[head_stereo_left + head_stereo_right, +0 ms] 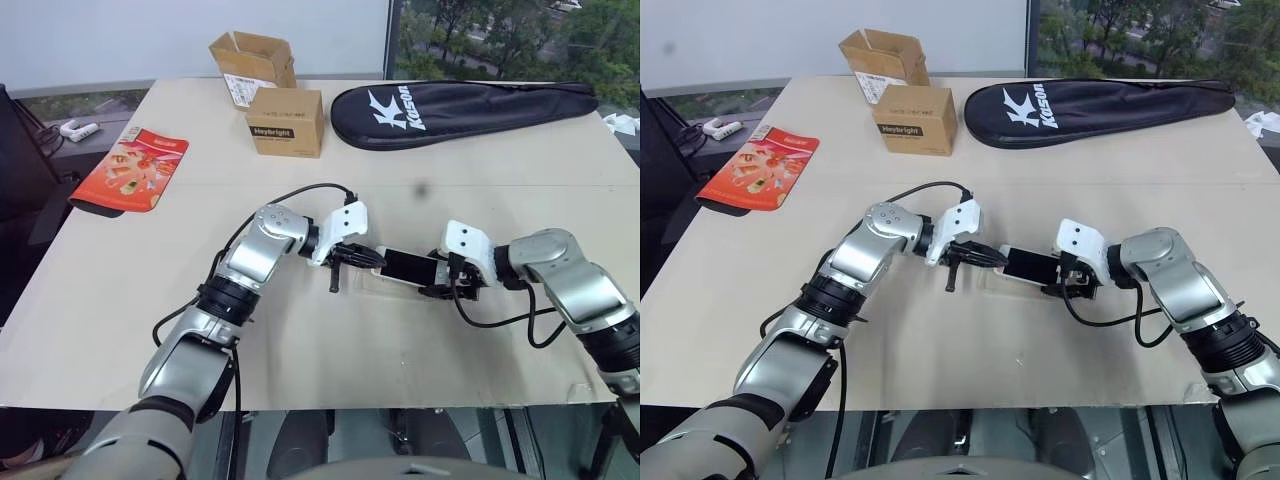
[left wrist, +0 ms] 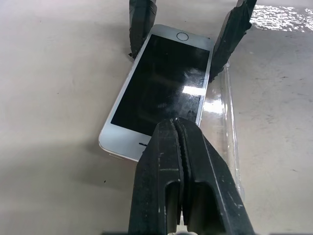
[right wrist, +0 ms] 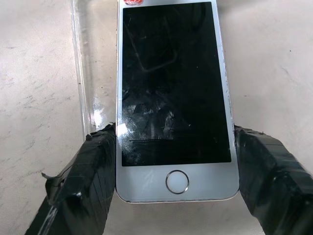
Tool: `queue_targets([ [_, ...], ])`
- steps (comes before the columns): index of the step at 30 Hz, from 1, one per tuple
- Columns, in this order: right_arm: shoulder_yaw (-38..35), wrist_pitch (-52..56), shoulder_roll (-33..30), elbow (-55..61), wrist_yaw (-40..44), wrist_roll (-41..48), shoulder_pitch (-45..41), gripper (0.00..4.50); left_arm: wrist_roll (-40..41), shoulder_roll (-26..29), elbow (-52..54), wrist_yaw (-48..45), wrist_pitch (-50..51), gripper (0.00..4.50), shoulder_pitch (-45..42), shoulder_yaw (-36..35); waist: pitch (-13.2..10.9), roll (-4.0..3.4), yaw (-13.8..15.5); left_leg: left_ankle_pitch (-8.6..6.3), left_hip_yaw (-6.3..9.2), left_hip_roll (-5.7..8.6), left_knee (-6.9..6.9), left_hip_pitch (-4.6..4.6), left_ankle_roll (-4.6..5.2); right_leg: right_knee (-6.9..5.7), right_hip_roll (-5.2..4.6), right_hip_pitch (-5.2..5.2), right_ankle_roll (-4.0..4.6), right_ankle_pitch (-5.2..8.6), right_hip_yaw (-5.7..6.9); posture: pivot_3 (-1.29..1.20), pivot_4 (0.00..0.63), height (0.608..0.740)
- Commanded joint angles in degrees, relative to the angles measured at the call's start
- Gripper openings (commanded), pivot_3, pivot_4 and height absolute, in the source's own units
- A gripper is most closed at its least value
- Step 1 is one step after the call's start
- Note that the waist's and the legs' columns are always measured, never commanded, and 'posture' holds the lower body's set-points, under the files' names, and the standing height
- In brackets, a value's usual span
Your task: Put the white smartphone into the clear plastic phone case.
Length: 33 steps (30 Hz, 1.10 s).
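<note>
Between the right claw's (image 3: 173,166) spread fingers lies the white smartphone (image 3: 173,83); left claw (image 2: 181,142) closed.

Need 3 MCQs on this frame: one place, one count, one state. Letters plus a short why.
1. Where is the black racket bag?
A. far side of table
B. beside the phone
C. on the floor

2. How many cardboard boxes are on the table?
A. one
B. two
C. four

3. How is the left gripper?
A. wide open
B. shut
C. holding a box

Key:
1 A: it lies along the far edge.
2 B: an open box and a Heybright box.
3 B: its fingers meet, at the end of the white smartphone.
</note>
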State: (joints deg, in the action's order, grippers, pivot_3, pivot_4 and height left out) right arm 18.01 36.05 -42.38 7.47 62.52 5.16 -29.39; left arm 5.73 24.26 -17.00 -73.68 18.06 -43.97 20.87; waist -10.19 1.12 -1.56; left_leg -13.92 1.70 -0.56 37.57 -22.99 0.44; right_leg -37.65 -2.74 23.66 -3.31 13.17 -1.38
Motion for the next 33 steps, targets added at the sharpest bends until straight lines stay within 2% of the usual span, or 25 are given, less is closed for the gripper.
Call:
queue_targets([
  [1, -0.4, -0.3, -0.7, 1.0, 0.2, 0.1, 0.0, 3.01, 0.1, -0.3, 0.3, -0.2, -1.1, 0.00, -0.9, -0.3, 0.0, 0.00, 0.0, 0.00, 0.00, 0.00, 0.00, 0.00, 0.00, 0.00, 0.00, 0.00, 0.00, 0.00, 0.00, 0.00, 0.150, 0.740],
  [8, -1.7, -2.2, -1.5, 2.5, 3.5, 2.8, -0.7, 3.01, -0.1, -0.7, -0.5, -0.6, -1.7, 0.00, -1.4, 0.1, 0.0, 0.00, 0.0, 0.00, 0.00, 0.00, 0.00, 0.00, 0.00, 0.01, 0.00, 0.00, 0.00, 0.00, 0.00, 0.00, 0.150, 0.740],
  [22, 0.9, -5.9, -3.4, 1.0, 7.2, 0.9, -1.5, 3.01, -1.8, -1.2, 0.9, -1.3, -0.9, 0.00, -0.8, 2.6, 0.0, 0.00, 0.1, 0.00, 0.01, 0.00, 0.00, 0.00, 0.00, 0.00, 0.00, 0.00, 0.00, 0.00, 0.01, 0.00, 0.150, 0.740],
  [33, 2.0, -4.6, -3.9, 1.6, 8.0, -0.8, -2.6, 3.01, -3.7, 1.6, 4.4, -4.2, 2.2, 0.00, -0.2, 6.2, 0.0, 0.00, 0.6, 0.00, 0.00, 0.00, 0.00, 0.00, 0.00, 0.01, 0.00, 0.00, 0.00, 0.00, 0.01, 0.00, 0.150, 0.740],
])
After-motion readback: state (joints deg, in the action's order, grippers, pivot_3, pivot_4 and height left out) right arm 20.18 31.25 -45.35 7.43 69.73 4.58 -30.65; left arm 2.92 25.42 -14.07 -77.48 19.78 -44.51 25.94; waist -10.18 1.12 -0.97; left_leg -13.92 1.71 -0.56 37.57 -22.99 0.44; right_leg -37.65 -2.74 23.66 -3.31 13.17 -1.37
